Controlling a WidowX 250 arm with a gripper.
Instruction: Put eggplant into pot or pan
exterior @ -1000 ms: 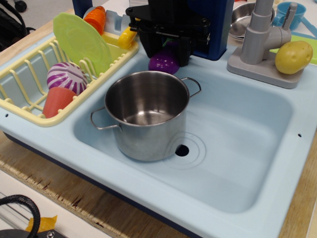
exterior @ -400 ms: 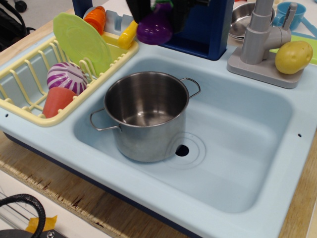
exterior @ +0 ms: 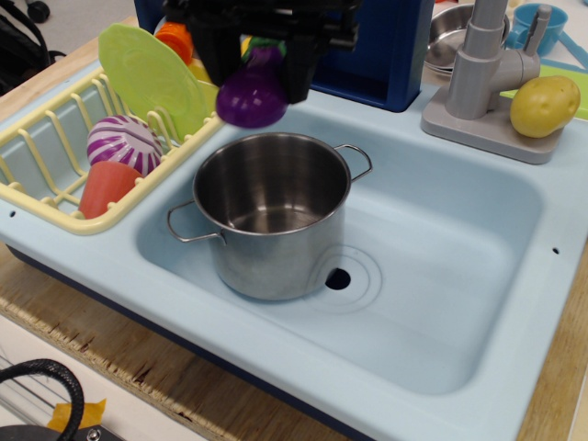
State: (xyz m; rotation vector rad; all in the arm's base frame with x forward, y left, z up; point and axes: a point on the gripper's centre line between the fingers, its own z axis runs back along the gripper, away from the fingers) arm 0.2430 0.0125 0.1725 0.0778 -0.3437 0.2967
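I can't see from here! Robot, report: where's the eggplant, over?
Gripper shut on eggplant. Eggplant in air, above pot back rim. Pot empty, nothing blocking.

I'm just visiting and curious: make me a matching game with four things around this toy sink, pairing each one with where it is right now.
Things:
1. eggplant
2. pot
3. potato
4. striped ball

Places:
A. in the yellow dish rack
B. beside the grey faucet
C. held in the tool, above the pot's rim
D. standing in the blue sink

Pairs: 1-C, 2-D, 3-B, 4-A
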